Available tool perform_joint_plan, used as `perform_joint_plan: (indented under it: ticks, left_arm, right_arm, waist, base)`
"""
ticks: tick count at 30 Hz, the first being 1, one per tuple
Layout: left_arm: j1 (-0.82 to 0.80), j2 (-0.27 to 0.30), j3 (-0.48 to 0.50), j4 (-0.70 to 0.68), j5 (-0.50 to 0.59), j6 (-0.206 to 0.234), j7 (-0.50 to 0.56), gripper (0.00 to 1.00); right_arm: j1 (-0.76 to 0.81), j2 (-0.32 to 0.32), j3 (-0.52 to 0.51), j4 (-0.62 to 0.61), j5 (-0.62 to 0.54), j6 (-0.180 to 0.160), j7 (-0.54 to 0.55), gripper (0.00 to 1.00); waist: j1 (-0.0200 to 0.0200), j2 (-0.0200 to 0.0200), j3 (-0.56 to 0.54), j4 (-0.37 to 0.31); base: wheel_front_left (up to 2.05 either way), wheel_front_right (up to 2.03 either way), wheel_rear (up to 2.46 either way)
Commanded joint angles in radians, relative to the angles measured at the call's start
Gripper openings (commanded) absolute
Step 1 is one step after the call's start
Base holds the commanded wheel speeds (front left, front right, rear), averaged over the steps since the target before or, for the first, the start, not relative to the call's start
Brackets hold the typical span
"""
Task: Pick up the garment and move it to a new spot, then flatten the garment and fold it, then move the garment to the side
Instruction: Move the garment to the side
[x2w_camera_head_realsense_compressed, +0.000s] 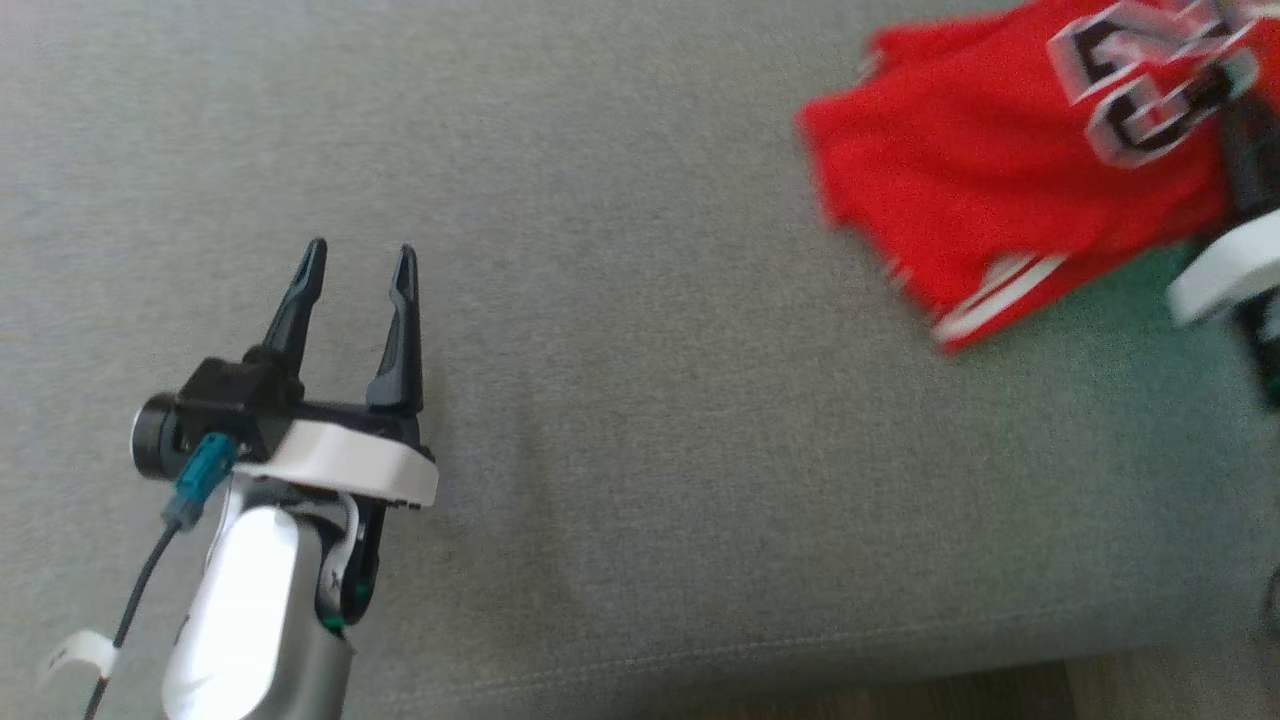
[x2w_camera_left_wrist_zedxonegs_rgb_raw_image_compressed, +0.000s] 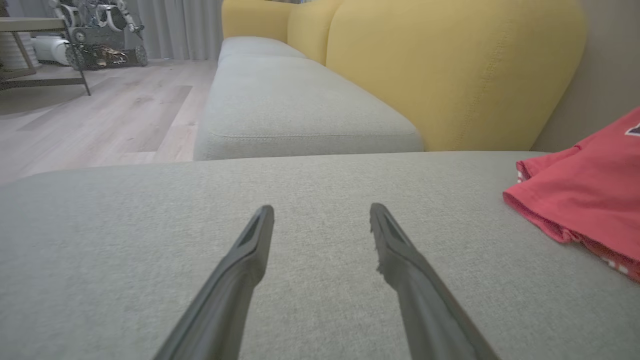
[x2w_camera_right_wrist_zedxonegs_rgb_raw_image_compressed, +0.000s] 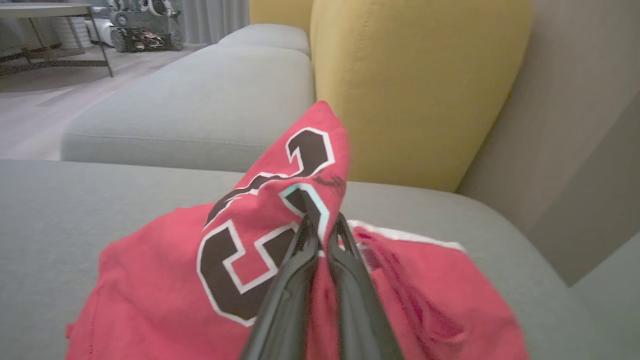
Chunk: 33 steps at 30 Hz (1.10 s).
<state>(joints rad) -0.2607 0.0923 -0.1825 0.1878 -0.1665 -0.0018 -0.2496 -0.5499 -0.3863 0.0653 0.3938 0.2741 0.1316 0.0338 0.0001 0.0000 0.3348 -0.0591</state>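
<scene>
Right hand (x2w_camera_right_wrist_zedxonegs_rgb_raw_image_compressed: 323, 225): clamped on a raised fold of the garment (x2w_camera_right_wrist_zedxonegs_rgb_raw_image_compressed: 150, 290); blurred and cut off in head view.
Left hand (x2w_camera_head_realsense_compressed: 361, 258): fingers apart, empty, over sofa seat (x2w_camera_head_realsense_compressed: 650, 400).

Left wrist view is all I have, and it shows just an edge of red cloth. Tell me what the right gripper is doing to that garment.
Observer: The right gripper is shut on a fold of the garment.
Operator: Say where on it.
Observer: On the black, white-edged number print.
Operator: Report whether the cloth is off the sofa.
Observer: The pinched fold stands up in a peak, and the rest lies on the seat cushion.
</scene>
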Motion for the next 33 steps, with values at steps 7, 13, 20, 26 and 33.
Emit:
perform_joint_plan:
  ticks: [7, 13, 20, 26, 33]
  left_arm:
    - [-0.067, 0.026, 0.016, -0.033, 0.02, -0.012, -0.012, 1.0]
    - [-0.083, 0.035, 0.013, -0.036, 0.025, -0.012, -0.012, 1.0]
    - [-0.101, 0.05, 0.007, -0.043, 0.03, -0.015, -0.012, 1.0]
    - [-0.111, 0.058, 0.004, -0.049, 0.032, -0.011, -0.012, 1.0]
    - [-0.12, 0.065, 0.0, -0.047, 0.028, -0.008, -0.01, 1.0]
  right_arm:
    - [-0.112, -0.135, -0.067, 0.039, 0.016, -0.001, -0.021, 0.0]
    - [-0.17, -0.201, -0.107, 0.09, 0.031, -0.001, -0.031, 0.0]
    - [-0.252, -0.244, -0.13, 0.183, 0.025, -0.001, -0.022, 0.0]
    - [-0.301, -0.248, -0.126, 0.252, 0.013, -0.001, -0.024, 0.49]
    - [-0.335, -0.234, -0.12, 0.309, 0.012, -0.001, -0.06, 1.0]
  waist:
    - [-0.0001, 0.0, 0.07, -0.039]
    - [-0.0001, 0.0, 0.099, -0.046]
    - [-0.0001, 0.0, 0.135, -0.044]
    - [-0.0001, 0.0, 0.16, -0.047]
    - [-0.0001, 0.0, 0.168, -0.06]
  base:
    - [0.0, 0.0, 0.0]
    - [0.0, 0.0, 0.0]
    - [0.0, 0.0, 0.0]
    - [0.0, 0.0, 0.0]
    - [0.0, 0.0, 0.0]
